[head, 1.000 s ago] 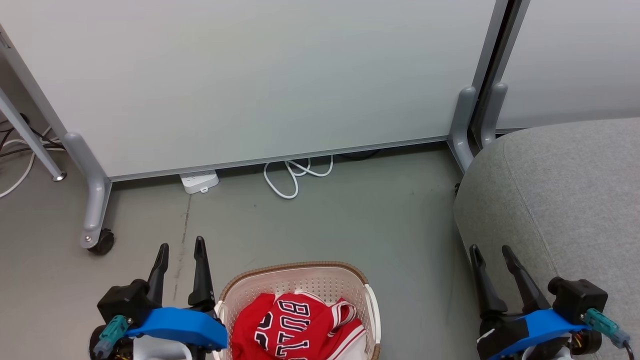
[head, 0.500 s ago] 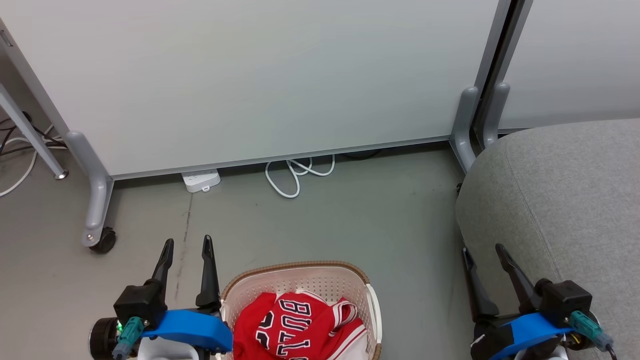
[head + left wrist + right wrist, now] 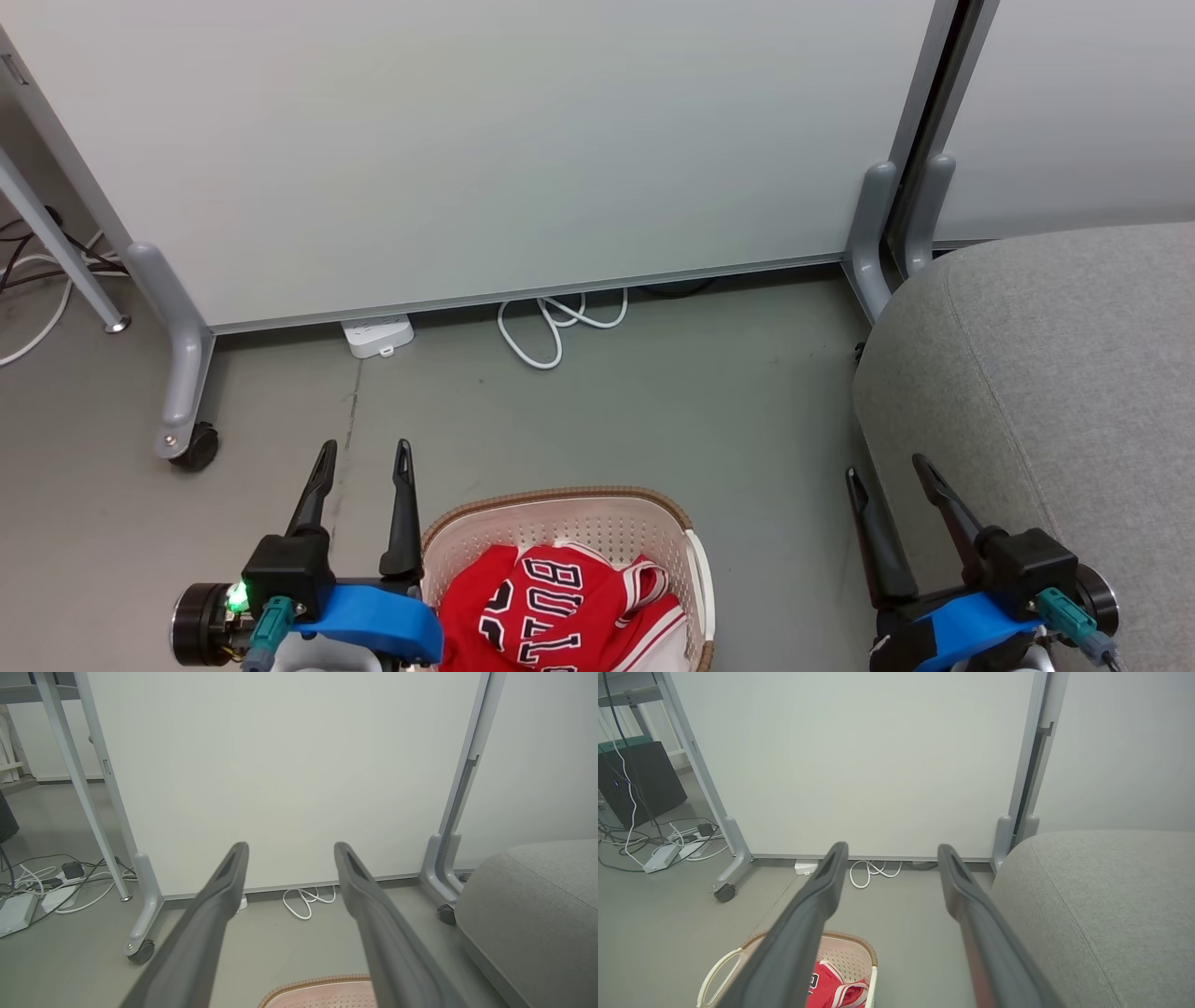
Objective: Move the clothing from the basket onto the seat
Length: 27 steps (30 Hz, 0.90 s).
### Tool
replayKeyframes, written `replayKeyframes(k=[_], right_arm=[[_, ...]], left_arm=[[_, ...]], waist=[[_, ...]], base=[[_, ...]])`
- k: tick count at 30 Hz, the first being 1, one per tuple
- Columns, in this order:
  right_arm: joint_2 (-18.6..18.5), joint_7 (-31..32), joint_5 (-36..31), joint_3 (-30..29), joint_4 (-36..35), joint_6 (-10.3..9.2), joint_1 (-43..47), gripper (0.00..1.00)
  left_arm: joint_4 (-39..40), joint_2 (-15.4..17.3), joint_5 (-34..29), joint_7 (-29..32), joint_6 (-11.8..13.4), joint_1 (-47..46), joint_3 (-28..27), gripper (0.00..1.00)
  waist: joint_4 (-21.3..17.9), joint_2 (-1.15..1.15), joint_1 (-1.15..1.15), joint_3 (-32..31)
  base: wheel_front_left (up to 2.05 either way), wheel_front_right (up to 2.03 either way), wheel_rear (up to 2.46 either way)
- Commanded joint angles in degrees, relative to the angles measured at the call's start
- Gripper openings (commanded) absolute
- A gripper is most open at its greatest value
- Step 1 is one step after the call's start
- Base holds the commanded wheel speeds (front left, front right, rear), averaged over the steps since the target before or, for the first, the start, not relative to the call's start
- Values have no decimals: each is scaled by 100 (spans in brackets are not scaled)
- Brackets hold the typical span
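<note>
Nearest me: left gripper (image 3: 366,448), fingers spread wide, nothing between them. It sits just beside the left rim of the basket (image 3: 560,493), fingers pointing away from me over the floor. The left wrist view agrees: my left gripper (image 3: 290,847) is agape, with the basket's brown rim (image 3: 317,982) low and slightly right of the fingers.

Right gripper (image 3: 885,467): fingers also apart and empty, close by the left edge of the seat (image 3: 1074,373), well apart from the basket.

The clothing is inside the basket, between my two arms. A red jersey (image 3: 551,607) with black-and-white lettering lies bunched on top, its lettering running slantwise from near to far. A red-and-white striped edge (image 3: 649,581) shows at its right; I cannot tell whether it is trim or a separate piece. The right wrist view shows the jersey (image 3: 831,989) low and left of my right gripper (image 3: 889,847), and the seat (image 3: 1087,905) at right.

The relation that matters: the clothing lies right of and nearer than my left fingertips, so my judgement is the left arm is the closer one for the pick. The seat lies across on the right, past the right arm.

Count: one basket, one seat, one jersey for certain. Anything beneath it is hidden.

Farther out: bare grey floor, then one white power strip (image 3: 376,336) and a coiled white cable (image 3: 555,327) at the foot of a pale partition panel (image 3: 467,140) on castered legs.
</note>
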State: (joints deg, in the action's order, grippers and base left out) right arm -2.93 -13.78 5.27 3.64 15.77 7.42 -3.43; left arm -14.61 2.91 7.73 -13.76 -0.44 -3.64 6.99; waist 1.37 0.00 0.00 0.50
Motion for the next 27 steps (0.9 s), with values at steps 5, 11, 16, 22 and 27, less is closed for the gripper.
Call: replayKeyframes(k=[5, 11, 16, 22, 27], right_arm=[[-1, -93, -294, 54, 7, 12, 34, 100], [-1, -142, -508, 77, 18, 8, 51, 100], [0, -151, -521, 72, 32, 8, 45, 100], [1, -151, -526, 75, 39, 8, 23, 100], [-16, -148, -522, 106, 16, 8, -70, 100]], left_arm=[[2, -1, -303, -94, 40, -16, 45, 100], [3, -1, -509, -143, 54, 9, 71, 100], [-12, -2, -504, -151, 50, 15, 76, 100], [-37, -2, -498, -150, 31, -25, 80, 100], [-227, 26, -652, -147, -184, -279, 237, 100]], waist=[[7, 0, 0, 1], [13, 0, 0, -8], [14, 0, 0, -6], [4, 0, 0, 23], [-63, 0, 0, 167]], base=[[0, 0, 0], [0, 0, 0], [0, 0, 0], [0, 0, 0], [0, 0, 0]])
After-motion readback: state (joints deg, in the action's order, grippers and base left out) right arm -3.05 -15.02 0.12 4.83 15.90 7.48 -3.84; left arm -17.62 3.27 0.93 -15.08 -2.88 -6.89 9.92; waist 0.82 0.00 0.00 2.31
